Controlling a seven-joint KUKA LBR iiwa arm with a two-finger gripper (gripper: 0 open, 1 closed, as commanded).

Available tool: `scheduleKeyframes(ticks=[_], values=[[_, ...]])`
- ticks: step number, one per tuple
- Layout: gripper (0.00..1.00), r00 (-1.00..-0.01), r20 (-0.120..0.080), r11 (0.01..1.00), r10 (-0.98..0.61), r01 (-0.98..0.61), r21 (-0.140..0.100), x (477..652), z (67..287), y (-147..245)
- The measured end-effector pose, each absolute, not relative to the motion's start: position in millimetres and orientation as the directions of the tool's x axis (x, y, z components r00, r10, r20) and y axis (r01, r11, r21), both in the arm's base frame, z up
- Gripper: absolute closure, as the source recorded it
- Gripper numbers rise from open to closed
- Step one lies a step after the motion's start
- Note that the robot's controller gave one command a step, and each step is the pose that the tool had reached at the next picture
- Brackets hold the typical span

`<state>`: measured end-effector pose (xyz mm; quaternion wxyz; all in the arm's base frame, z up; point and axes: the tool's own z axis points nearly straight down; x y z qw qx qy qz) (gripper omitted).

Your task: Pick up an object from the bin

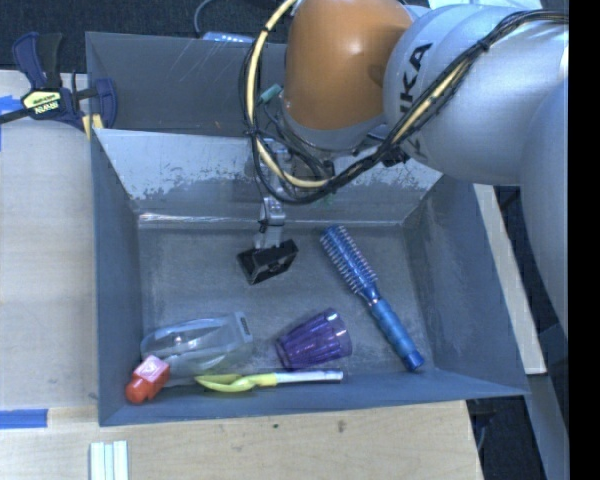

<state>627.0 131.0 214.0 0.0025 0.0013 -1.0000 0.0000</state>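
Camera view: gripper [269,240] stood over the mid-floor of the bin [116,298], fingers drawn narrow and pinched on the top of a small black wedge-shaped piece [268,263]. Blue hairbrush [365,293] lay to its right and a purple cup [313,340] nearer the front wall, both apart from it.

I get soft, even light from overhead. The orange cover [345,53] carries a broad pale sheen and the arm [490,98] shows bright streaks. The far wall of the bin [180,173] gleams whitish. The clear tub [195,340], near left, glints faintly.
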Motion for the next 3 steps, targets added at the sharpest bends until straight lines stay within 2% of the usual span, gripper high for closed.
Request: scheduleKeyframes(ticks=[1, 2, 3], values=[[0.0, -1.0, -0.004, 1.0, 0.0, 0.0, 0.001, 628.5, 219, 130], [0.0, -0.996, -0.01, 0.996, -0.09, -0.09, 0.002, 629.4, 194, 121], [0.0, -0.996, -0.004, 0.996, -0.086, -0.086, 0.001, 590.8, 147, 96]])
